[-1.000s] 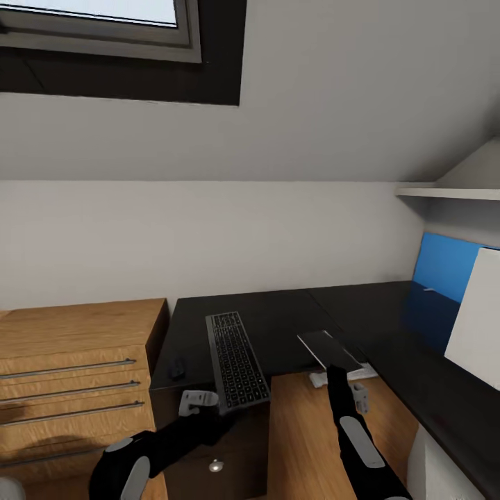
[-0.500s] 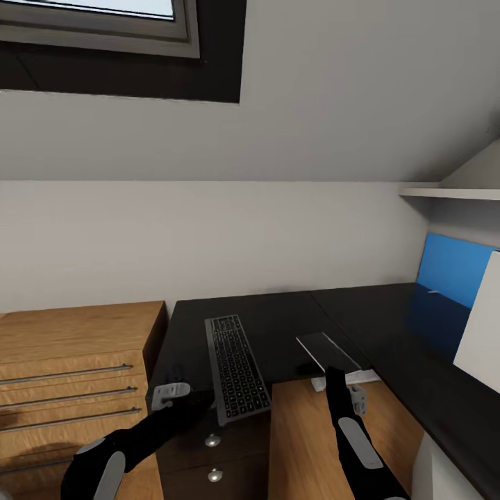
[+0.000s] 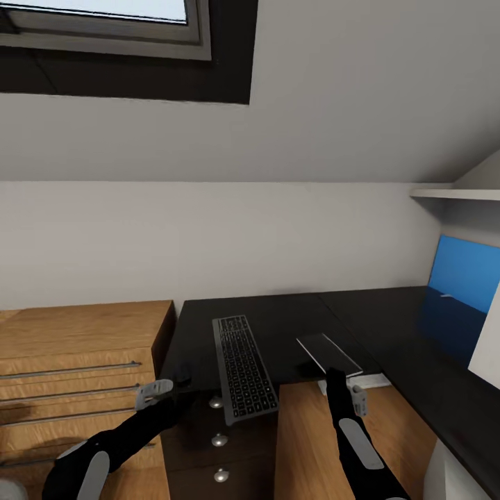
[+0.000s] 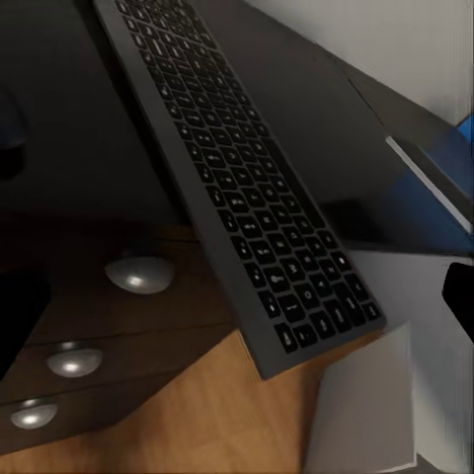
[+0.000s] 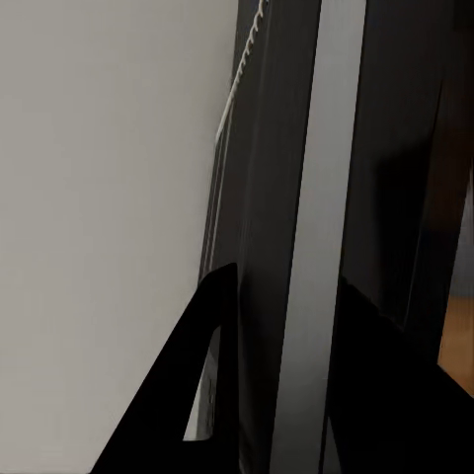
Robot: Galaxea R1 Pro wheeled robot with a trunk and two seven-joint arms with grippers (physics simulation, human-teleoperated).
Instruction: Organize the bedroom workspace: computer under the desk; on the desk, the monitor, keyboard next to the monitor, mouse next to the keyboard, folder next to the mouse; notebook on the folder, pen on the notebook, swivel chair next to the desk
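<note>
your right gripper (image 3: 338, 376) is pinching the notebook (image 3: 329, 353) by its near edge, held over the desk (image 3: 292, 326) edge. the keyboard (image 3: 243, 367) lies on the desk, its near end overhanging the drawer unit (image 3: 217, 444). your left gripper (image 3: 161, 389) sits near the mouse (image 3: 183, 379); can't tell its finger spread.

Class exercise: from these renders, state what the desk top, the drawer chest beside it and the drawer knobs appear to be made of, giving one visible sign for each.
Desk: glossy black laminate or lacquer, judging by its reflections. Drawer chest: light wood or veneer, showing grain. Knobs: polished metal, seemingly, with bright highlights.
</note>
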